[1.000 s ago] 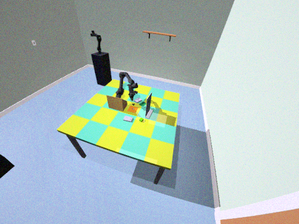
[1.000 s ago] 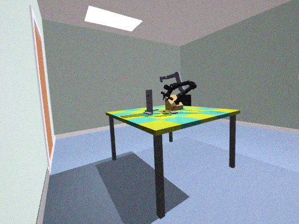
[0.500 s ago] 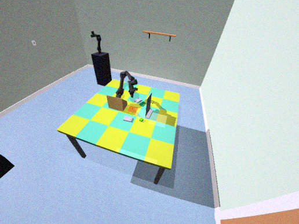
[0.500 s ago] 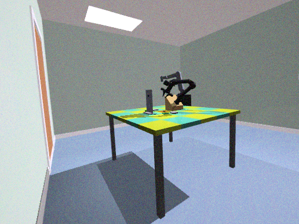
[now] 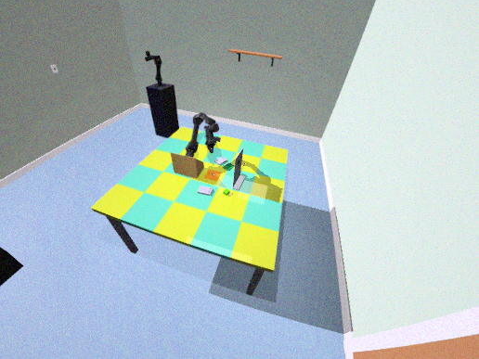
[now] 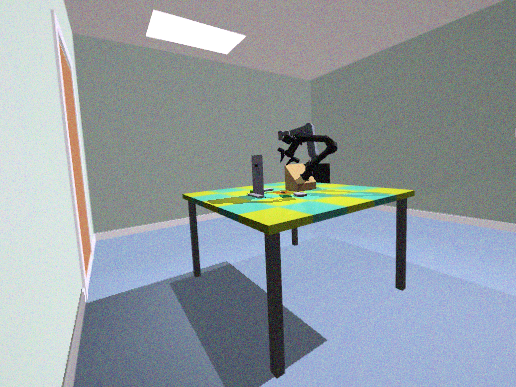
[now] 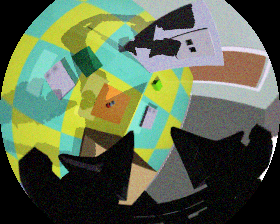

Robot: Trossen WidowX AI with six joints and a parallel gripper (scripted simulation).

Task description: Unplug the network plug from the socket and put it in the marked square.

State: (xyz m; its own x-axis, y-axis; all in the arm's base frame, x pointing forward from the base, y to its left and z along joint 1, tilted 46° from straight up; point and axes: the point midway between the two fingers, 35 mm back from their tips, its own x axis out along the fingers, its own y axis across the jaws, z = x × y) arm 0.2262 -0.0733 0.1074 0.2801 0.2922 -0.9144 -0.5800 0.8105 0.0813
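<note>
Plug (image 5: 213, 174) (image 7: 110, 104) lies inside the orange square (image 5: 210, 178) (image 6: 281, 192) (image 7: 117, 116), below the open, empty end effector (image 5: 215, 146) (image 6: 289, 158) (image 7: 153, 132), apparently held high to avoid contact.

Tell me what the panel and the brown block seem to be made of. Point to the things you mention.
The panel (image 5: 239, 167) (image 6: 257, 175) (image 7: 215, 37): perhaps painted metal or plastic, matt, judging by its even grey face and crisp edges; the look leaves either open. The block (image 5: 186, 164) (image 6: 293, 179): possibly wood or cardboard, dull, going by its plain tan-brown faces; I can make out no sure grain.

Gripper (image 5: 214, 145) (image 6: 285, 157) (image 7: 153, 132) open, arm (image 5: 201, 117) (image 6: 327, 142) arched high.
</note>
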